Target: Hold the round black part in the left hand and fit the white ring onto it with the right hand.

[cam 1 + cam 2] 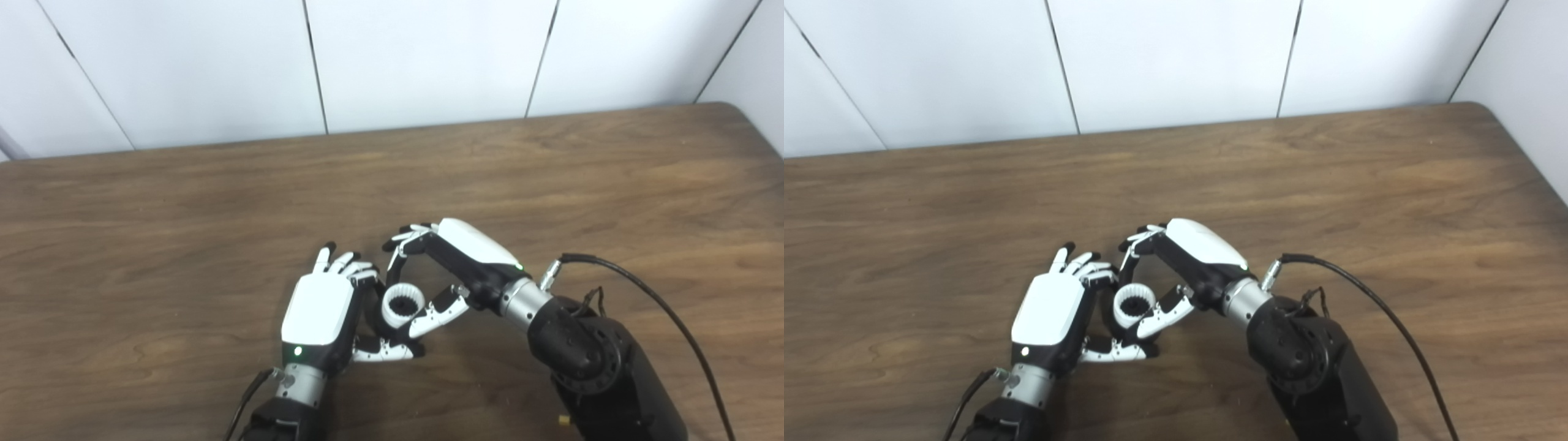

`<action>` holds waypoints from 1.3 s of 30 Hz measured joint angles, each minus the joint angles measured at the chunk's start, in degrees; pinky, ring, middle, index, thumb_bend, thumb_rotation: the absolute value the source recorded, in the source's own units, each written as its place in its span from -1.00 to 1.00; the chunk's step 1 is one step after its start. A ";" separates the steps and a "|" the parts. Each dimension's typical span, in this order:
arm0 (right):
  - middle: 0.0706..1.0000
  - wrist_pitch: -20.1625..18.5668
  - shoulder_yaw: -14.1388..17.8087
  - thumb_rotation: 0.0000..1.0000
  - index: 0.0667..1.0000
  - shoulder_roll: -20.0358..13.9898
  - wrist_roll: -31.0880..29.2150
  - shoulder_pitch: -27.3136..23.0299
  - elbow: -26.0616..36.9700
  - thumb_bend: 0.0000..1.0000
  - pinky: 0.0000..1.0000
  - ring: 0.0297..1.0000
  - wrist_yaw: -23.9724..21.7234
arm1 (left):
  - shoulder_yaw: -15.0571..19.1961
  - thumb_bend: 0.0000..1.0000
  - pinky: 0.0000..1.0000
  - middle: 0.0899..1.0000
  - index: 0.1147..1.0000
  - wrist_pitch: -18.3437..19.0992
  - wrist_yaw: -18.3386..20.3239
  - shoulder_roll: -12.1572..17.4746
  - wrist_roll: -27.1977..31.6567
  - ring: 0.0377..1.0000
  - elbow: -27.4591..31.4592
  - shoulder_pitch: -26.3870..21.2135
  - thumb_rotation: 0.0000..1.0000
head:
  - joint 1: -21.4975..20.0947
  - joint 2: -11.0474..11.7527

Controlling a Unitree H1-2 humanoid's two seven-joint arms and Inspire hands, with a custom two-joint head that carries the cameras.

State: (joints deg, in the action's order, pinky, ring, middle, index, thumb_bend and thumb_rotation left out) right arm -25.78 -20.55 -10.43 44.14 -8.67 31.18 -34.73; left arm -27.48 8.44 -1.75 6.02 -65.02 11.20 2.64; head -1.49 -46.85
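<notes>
The white ring [402, 304], toothed on its inner rim, sits between my two hands low in the middle of the table. Inside it shows the dark top of the round black part [402, 304]; the rest of that part is partly hidden by the ring and fingers. My left hand [320, 307] is curled around them from the left, thumb underneath, shut on the black part. My right hand [456, 257] comes in from the right, with fingers arched over the ring's far side and thumb against its near right side, pinching the ring [1134, 305].
The brown wooden table [184, 202] spreads out around the hands, with a white panelled wall behind its far edge. A black cable [661, 306] loops from my right wrist over the table on the right.
</notes>
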 measured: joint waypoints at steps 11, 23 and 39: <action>0.63 1.44 -0.14 -0.74 -0.10 -0.45 -0.96 -0.03 -1.27 0.04 1.00 0.90 1.90 | -0.12 0.05 1.00 0.45 -0.17 0.08 0.08 -0.07 -0.46 0.74 0.01 -0.02 -0.89 | -0.35 0.09; 0.64 1.46 -0.15 -0.74 -0.10 -0.59 -1.82 -0.07 -2.25 0.04 1.00 0.89 2.91 | -0.16 0.05 1.00 0.45 -0.17 0.10 0.30 -0.22 -0.46 0.73 0.08 -0.01 -0.89 | -0.44 0.17; 0.62 1.53 -0.99 -0.74 -0.10 -0.55 -2.04 -0.12 -3.56 0.04 1.00 0.89 4.47 | -0.40 0.05 1.00 0.45 -0.17 0.37 0.54 -0.35 -0.53 0.73 0.22 -0.01 -0.89 | -0.09 0.09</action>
State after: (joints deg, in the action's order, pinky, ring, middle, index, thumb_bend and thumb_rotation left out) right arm -24.26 -21.54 -10.98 42.10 -8.79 27.62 -30.26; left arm -27.88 8.82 -1.21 5.67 -65.56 11.42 2.63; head -1.58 -46.76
